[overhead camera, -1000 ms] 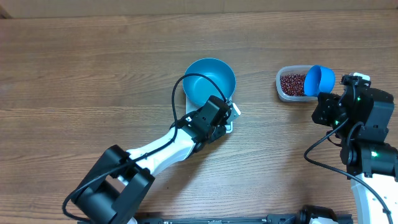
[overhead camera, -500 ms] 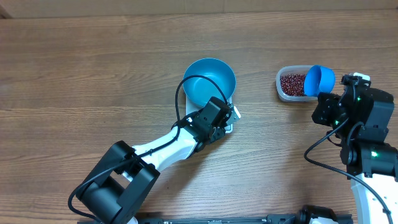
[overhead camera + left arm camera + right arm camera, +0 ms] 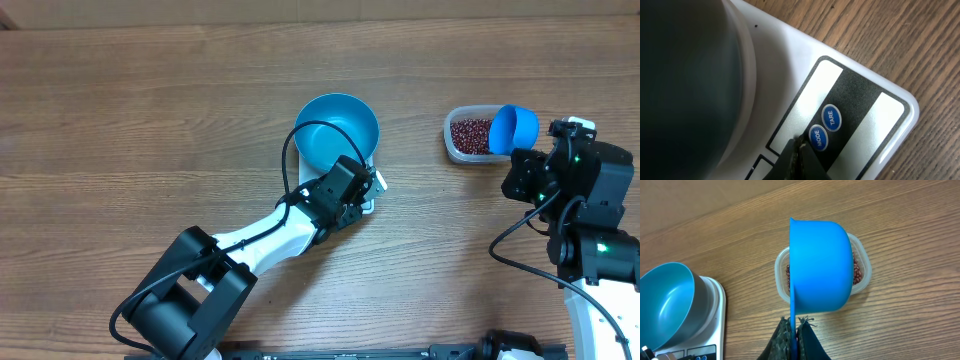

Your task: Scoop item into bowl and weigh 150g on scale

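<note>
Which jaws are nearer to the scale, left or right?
Left. The left jaws are down at the scale, by its MODE button. The right jaws are far to its side, holding the scoop above the tub.

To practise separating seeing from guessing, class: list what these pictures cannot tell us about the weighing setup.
1. Reading on the scale: overhead, the left gripper covers the display; the left wrist view's edge cuts it off.
2. Contents of the scoop: right wrist shows only its outer wall; overhead too small.
3. Most beans: right wrist, scoop hides them.
</note>
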{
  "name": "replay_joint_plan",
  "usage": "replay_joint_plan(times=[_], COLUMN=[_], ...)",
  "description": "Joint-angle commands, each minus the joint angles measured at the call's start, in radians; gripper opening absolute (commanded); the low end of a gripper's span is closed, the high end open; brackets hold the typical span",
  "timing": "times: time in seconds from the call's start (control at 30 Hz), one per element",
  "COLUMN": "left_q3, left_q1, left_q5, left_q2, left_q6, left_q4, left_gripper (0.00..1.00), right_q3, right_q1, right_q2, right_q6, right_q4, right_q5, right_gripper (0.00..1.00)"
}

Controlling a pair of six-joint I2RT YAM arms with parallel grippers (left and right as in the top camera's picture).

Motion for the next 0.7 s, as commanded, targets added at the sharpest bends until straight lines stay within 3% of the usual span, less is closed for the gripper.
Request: replay_joint_plan(times=[0.0, 0.3, 0.67], left_q3=[-0.009, -0.009, -0.009], left_q1=[0.003, 0.003, 0.002], left_q5=[0.008, 0.013, 0.073], left_q2=[-0.014, -0.151, -0.375], left_q6=[0.023, -0.044, -0.058], left_q4=[0.003, -0.026, -0.248], left_gripper=[0.04, 0.04, 0.04], right_q3=[0.027, 0.027, 0.027], right_q1=[0.006, 0.006, 0.006], right_q2=[-0.001, -0.001, -0.001], right_q6=[0.002, 0.002, 0.002], right_q4=[0.009, 0.01, 0.01], right_q5=[0.01, 0.01, 0.01], right_gripper=[0.04, 0.04, 0.04])
